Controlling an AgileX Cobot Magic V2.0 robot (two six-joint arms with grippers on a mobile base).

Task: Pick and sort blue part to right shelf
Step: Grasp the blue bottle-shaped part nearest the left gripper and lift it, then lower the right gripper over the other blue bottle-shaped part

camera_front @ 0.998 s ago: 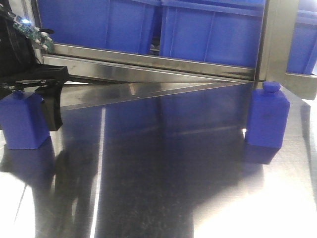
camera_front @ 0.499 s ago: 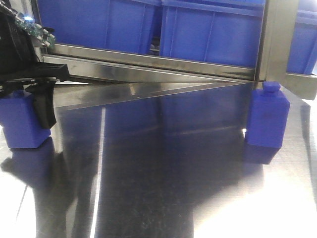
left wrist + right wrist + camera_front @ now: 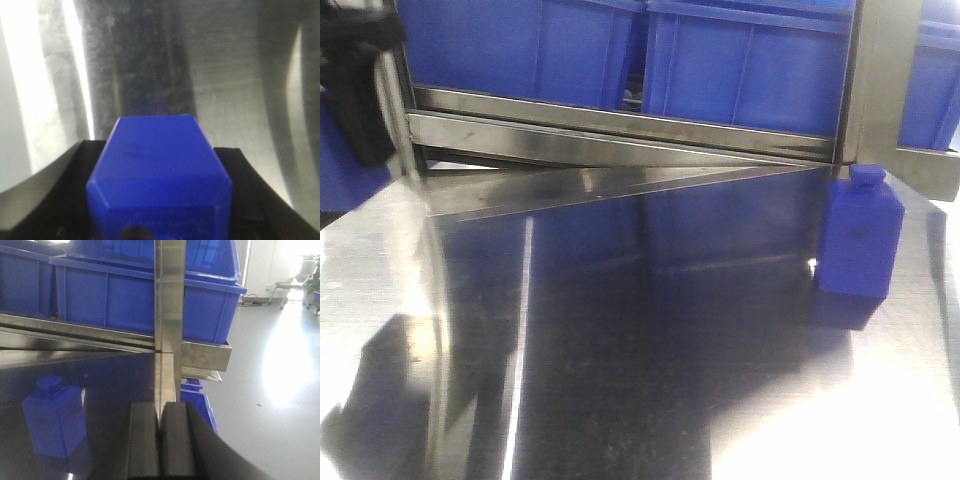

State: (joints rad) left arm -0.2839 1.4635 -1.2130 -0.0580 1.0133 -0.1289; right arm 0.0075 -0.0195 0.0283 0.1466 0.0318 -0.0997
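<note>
My left gripper is shut on a blue bottle-shaped part, which fills the space between its black fingers above the steel table. In the front view this gripper is lifted at the far upper left, with the held part partly cut off by the frame edge. A second blue part stands upright on the table at the right, by the shelf post; it also shows in the right wrist view. My right gripper is shut and empty, to the right of that part.
A steel shelf rail runs along the back of the table, with blue bins on it. A vertical steel post stands straight ahead of the right gripper. More blue bins sit low beyond the table's edge.
The left gripper has closed on the left blue part and lifted it up and to the left, off the table. The right blue part has not moved.
</note>
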